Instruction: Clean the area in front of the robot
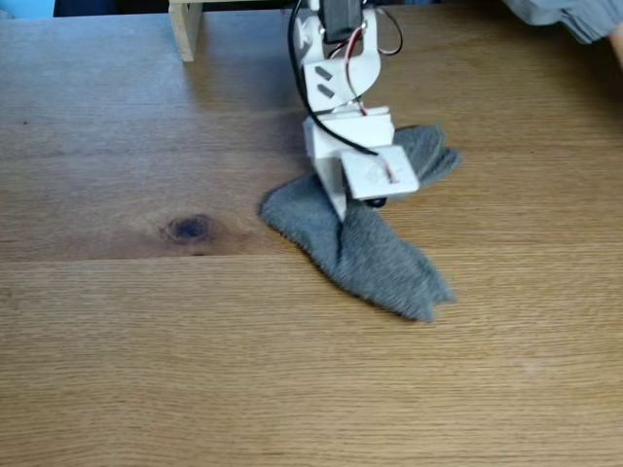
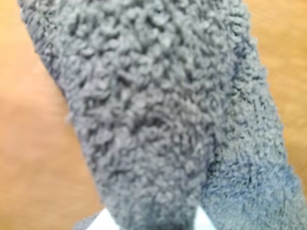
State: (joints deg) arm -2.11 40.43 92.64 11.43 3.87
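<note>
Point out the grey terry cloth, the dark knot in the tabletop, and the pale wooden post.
grey terry cloth [image 1: 384,258], fixed view, on the wide flap lying toward the camera.
dark knot [image 1: 190,229], fixed view, on its dark oval centre in the oak planks.
pale wooden post [image 1: 185,29], fixed view, on its front face near the top edge.

You're getting fixed view looking down across worktop [image 1: 146,341], facing robot [image 1: 346,117]; wrist view sitting very close over grey cloth [image 2: 153,110]; both sharing cloth.
</note>
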